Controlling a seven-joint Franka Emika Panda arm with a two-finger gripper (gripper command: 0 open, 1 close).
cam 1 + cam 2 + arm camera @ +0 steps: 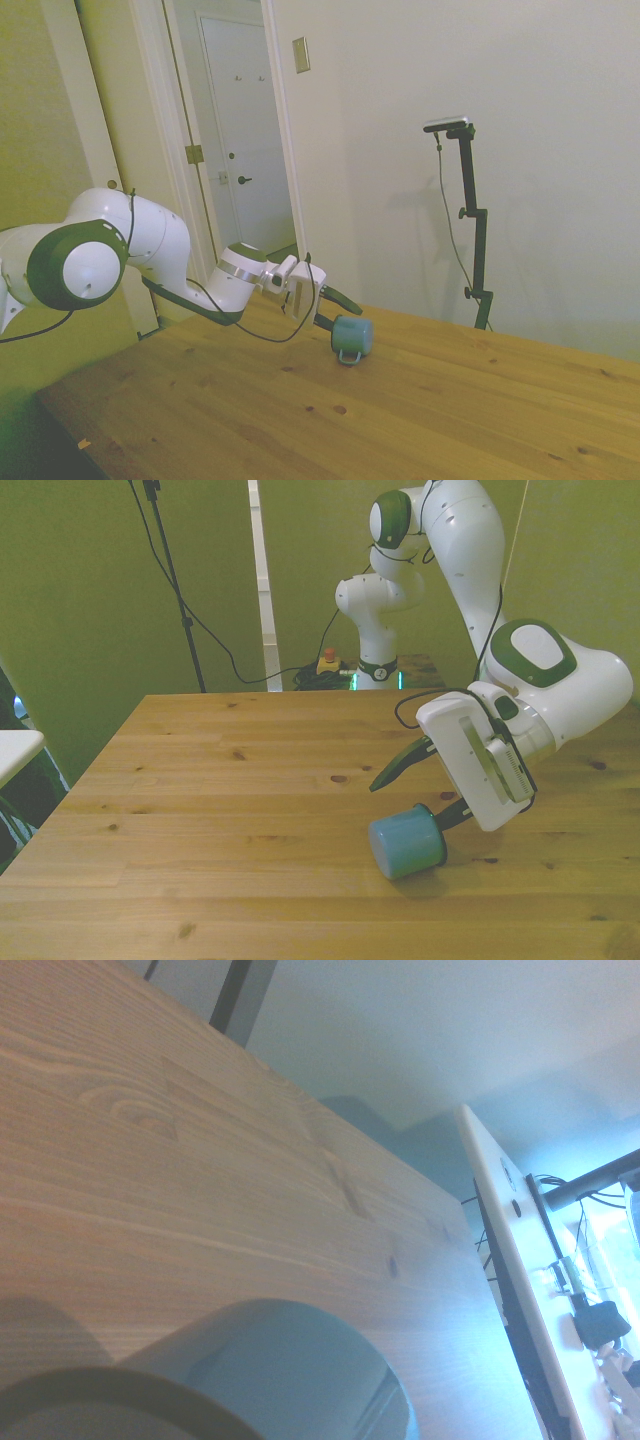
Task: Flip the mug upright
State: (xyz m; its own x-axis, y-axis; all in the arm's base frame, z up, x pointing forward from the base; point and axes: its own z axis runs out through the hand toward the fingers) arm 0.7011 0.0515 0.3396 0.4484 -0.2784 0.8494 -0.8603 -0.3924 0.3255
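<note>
Your mug [406, 842] lies on its side on the wooden table [220, 810], toward the front view's right, well in from the camera-side edge. Long axis roughly level, closed base facing the front camera, mouth toward the gripper [412, 785]; in the side view the small handle [347, 358] hangs down near the wood. The arm comes in low and nearly horizontal. Fingers are spread wide: one at the mug's rim, the other well apart in the air. Close up, the mug [290, 1370] shows blurred at the bottom of the wrist view.
</note>
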